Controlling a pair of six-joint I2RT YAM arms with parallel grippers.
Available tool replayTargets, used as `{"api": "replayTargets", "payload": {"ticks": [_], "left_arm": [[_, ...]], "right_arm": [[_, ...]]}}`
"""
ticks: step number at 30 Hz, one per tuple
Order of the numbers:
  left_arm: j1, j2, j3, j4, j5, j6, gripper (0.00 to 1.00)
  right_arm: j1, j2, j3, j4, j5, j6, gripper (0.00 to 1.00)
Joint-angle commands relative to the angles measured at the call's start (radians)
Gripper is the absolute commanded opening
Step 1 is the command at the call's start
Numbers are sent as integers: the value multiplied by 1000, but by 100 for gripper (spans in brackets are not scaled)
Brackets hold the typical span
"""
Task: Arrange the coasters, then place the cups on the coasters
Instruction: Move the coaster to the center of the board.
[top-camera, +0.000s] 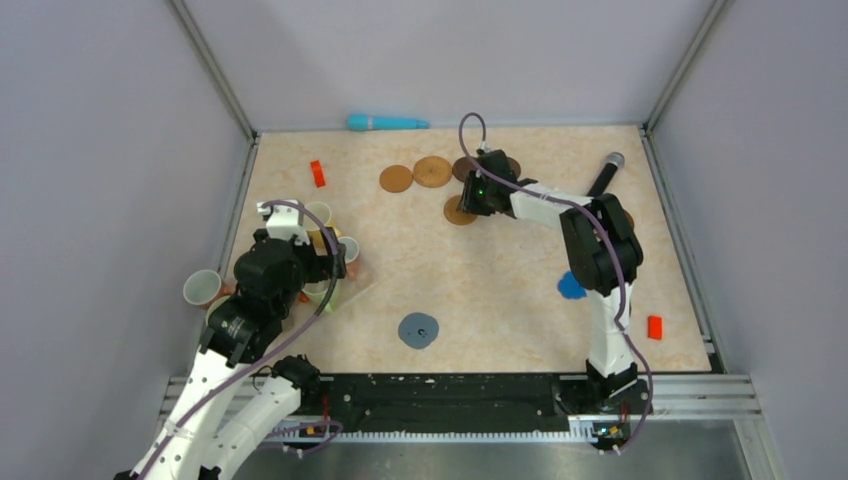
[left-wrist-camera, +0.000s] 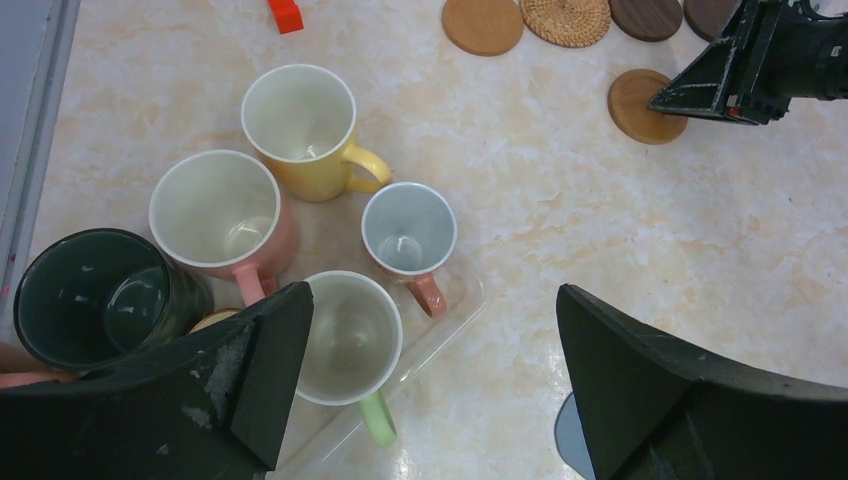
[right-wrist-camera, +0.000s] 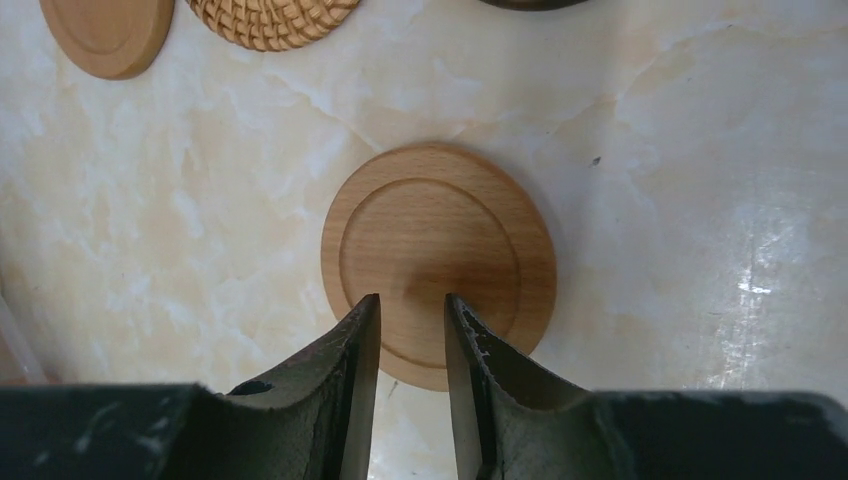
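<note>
Right fingers (right-wrist-camera: 350, 400): we see them narrowly apart, gripping nothing, tips over the near edge of a round light-wood coaster (right-wrist-camera: 440, 230) with a grooved rim, flat on the counter (right-wrist-camera: 650, 200). Left fingers (left-wrist-camera: 250, 370) spread wide above the mugs (left-wrist-camera: 300, 125).

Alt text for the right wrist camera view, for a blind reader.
The right gripper, its dark fingers narrowly apart, hangs over the near edge of a round grooved wooden coaster on a marbled beige tabletop. Cut off at the top edge lie a second wooden coaster, a woven rattan coaster and a dark coaster.
</note>
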Motion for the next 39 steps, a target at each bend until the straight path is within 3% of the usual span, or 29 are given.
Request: {"api": "replayTargets", "payload": {"ticks": [1,6,17,28,39], "left_arm": [[0,-8,-6,40,-3,-5,97],[0,-7,-7,40,-6,-4,97],[0,-1,-7,41,-8,-4,97],[0,5,-7,40,-11,-3,97],[0,4,-7,39,-12,-3,97]], "right_arm": [[-5,20,18,-41,118,-29,29],[-38,11,7,-74,210,-26,27],[-110,1,2,-58,229,-44,27],[-127,18,54,-39,145,-83,27],[-66,-204,-55,-65,-28,-97,34]]}}
